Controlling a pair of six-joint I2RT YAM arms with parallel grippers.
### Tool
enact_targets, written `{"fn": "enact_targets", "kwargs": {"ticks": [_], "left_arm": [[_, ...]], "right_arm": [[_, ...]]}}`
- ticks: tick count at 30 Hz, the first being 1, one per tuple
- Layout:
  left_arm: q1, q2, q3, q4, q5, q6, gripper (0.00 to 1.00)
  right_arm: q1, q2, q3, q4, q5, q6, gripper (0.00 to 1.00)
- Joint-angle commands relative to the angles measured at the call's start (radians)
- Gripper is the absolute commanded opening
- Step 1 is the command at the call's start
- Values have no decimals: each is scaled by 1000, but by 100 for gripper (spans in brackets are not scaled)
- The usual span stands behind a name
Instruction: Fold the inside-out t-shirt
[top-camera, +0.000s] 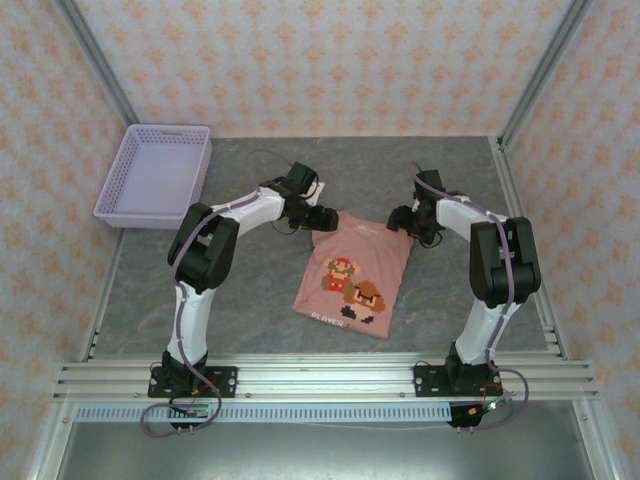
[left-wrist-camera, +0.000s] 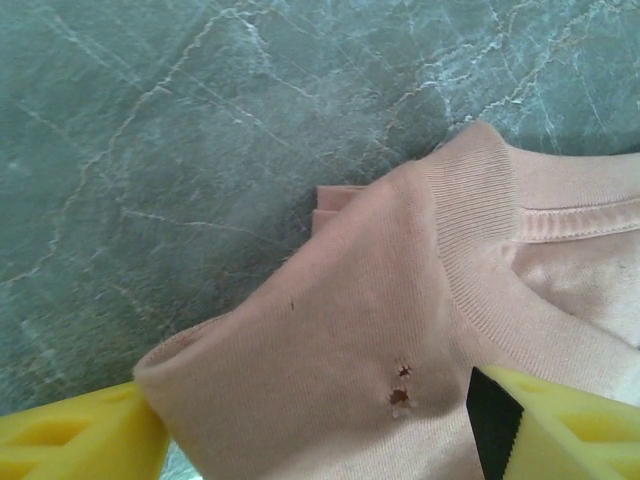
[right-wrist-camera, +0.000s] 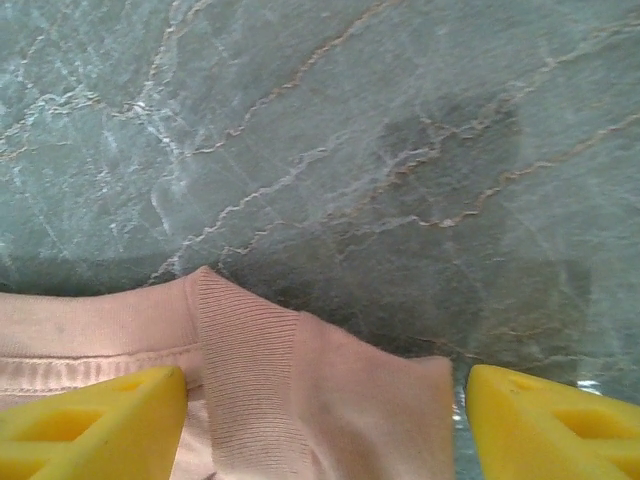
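Table (top-camera: 250, 300): grey-green marbled top with pale veins, framed by metal rails. Salmon-pink t-shirt (top-camera: 355, 270) lies spread near the centre, blocky print facing up, ribbed collar toward the far edge. Lavender slotted plastic basket (top-camera: 170, 128) sits at the far-left corner, well apart from the shirt.

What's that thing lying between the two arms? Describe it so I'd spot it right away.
Look at the middle of the grey marbled table: a salmon-pink t-shirt lies there. Its blocky game-character print sets it apart from the plain lilac basket at the far left corner.
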Motion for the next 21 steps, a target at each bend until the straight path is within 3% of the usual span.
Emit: {"fn": "enact_targets", "kwargs": {"ticks": [1, 13, 21], "left_arm": [[-6, 26, 50, -57, 53, 49, 78], [-34, 111, 106, -95, 126, 71, 71], [-44, 150, 145, -114, 148, 72, 51]], "right_arm": [[11, 23, -14, 40, -42, 17, 73], [25, 52, -43, 97, -105, 50, 66], [30, 67, -53, 132, -133, 66, 56]]}}
